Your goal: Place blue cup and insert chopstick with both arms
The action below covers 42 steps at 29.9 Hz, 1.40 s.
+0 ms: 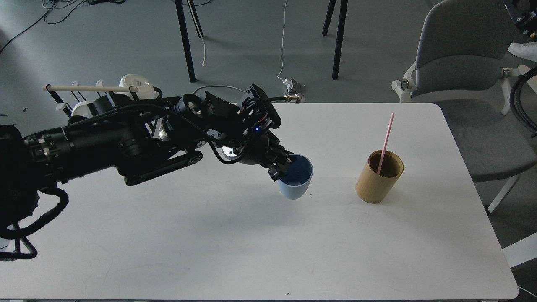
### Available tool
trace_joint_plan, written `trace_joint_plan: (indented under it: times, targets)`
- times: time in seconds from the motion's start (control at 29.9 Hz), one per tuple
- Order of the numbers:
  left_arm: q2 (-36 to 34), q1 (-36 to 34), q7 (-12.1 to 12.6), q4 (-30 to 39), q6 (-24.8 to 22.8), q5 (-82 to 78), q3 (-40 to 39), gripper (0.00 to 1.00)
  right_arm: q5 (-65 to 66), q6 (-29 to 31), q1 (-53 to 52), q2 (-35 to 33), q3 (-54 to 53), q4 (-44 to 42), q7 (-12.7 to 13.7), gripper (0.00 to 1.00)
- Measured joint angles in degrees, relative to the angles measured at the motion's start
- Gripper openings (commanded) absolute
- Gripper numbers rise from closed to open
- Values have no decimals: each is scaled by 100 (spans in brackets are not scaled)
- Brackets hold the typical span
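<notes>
My left gripper [282,166] is shut on the rim of the blue cup [297,179], a light-blue tumbler with a darker inside. It holds the cup nearly upright at the middle of the white table [268,243], at or just above the surface. The pink chopstick [386,142] stands leaning in the tan bamboo holder [379,178], to the right of the cup. My right arm shows only as cables at the right edge and part of its gripper in the top right corner.
A black wire mug rack [79,100] with white mugs and a pale wooden rod stands at the table's back left, partly behind my left arm. A grey chair [457,58] stands off the back right corner.
</notes>
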<state>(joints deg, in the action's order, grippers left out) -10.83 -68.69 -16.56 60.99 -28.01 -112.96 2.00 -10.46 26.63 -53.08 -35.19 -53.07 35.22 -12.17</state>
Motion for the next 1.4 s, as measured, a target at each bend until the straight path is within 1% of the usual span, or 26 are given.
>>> trace_joint_plan:
  times: [0.23,0.37,0.54,0.6,0.64,0.7,0.87,0.97,1.0,1.04,1.07,1.1,1.14,1.17,1.3,1.4]
  targets:
    - [333,176,82,-555,0,-16,36,4,-6,0,22,-7,0,2,-4,100]
    - [365,276,87,-642,0,-13,0,7,-6,-7,22,-7,8,18,-5,100]
    - [364,404,91,-650,0,-10,-9,8,-2,-8,28,-7,24,37,-4,100]
    - [365,442,92,-650,0,-10,-13,11,-1,-8,86,-7,23,39,-5,100]
    - [367,451,92,-650,0,-10,-18,16,-1,-8,134,-7,20,39,-5,100]
    - [366,457,91,-648,0,-8,-30,30,-1,-8,201,-15,11,39,-5,100]
    - [265,431,57,-608,0,50,-97,33,-8,-2,297,-157,7,68,-4,100]
    - [162,425,32,-568,0,68,-378,35,-8,1,354,-250,7,176,-4,100]
    - [85,427,17,-562,0,75,-526,39,-8,1,382,-282,9,222,-4,100]
    - [11,436,6,-552,0,98,-660,46,-5,-8,421,-327,17,305,-3,100]
    - [-71,449,-9,-537,0,171,-821,55,7,-42,471,-391,33,428,-3,100]
    - [-154,461,-18,-528,0,314,-996,71,43,-127,544,-503,88,626,-3,100]
    - [-218,474,-18,-525,0,510,-1154,82,94,-231,603,-621,162,822,-6,100]
    - [-277,499,-14,-525,0,849,-1360,89,191,-384,656,-781,280,1096,-17,100]
    - [-407,578,26,-576,0,2846,-2284,100,795,-947,724,-1312,683,2164,-59,100]
    - [-583,597,39,-684,0,4521,-2752,100,1411,-1203,733,-1582,808,2734,-64,100]
